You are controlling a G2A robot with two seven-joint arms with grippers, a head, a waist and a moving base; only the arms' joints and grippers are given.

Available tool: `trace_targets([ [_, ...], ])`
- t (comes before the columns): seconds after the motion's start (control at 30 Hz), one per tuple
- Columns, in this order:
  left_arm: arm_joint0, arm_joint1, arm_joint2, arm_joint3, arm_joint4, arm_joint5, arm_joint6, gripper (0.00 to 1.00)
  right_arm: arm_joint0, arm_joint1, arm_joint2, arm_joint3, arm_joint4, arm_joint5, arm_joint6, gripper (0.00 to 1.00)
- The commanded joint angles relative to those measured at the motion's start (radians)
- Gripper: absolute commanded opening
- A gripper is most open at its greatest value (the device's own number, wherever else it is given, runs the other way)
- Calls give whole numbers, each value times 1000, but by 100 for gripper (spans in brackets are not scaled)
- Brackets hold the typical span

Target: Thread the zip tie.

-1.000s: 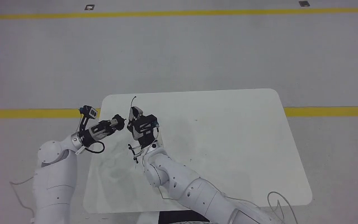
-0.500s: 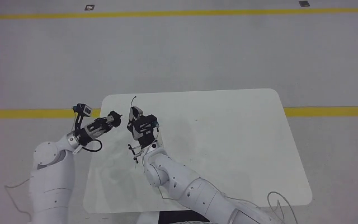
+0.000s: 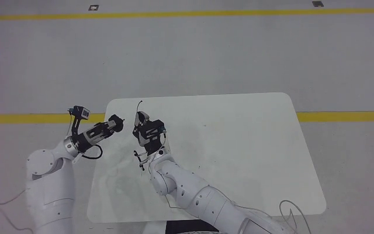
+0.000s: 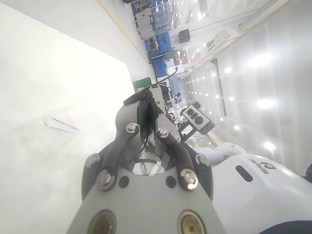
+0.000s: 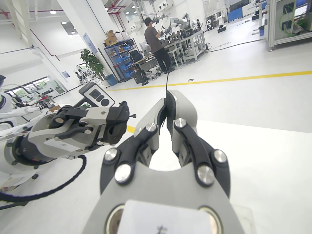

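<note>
From above, the white table (image 3: 234, 146) carries both arms over its far left corner. The left gripper (image 3: 118, 123) hangs just past the table's left edge, pointing at the right gripper (image 3: 140, 118), near it but apart. From the right one's tip a thin black zip tie (image 3: 138, 107) sticks out toward the far side of the table. It is only a hair of a line here, and its lower part is lost inside the gripper. At this range I cannot make out how either set of fingers stands.

On the left wrist camera, the left gripper (image 4: 146, 101) has its fingers drawn together with no gap at the tips. Dark padding bunches there and covers the tips, so I cannot tell whether anything is caught between them.

On the right wrist camera, the right gripper (image 5: 167, 103) is pinched tight on the zip tie (image 5: 167, 83). The strap rises straight out of the closed pads, and its held end is hidden between them. Off to one side the left gripper (image 5: 121, 120) looks closed too. A small dark stub pokes from its tip, too small to identify.
</note>
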Motion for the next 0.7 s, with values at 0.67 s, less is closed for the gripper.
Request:
trace_targets([
  [0.67,-1,-3,-2,1,2,0,-2,0,11,-12,-11,-4,-48,-90,-38,0],
])
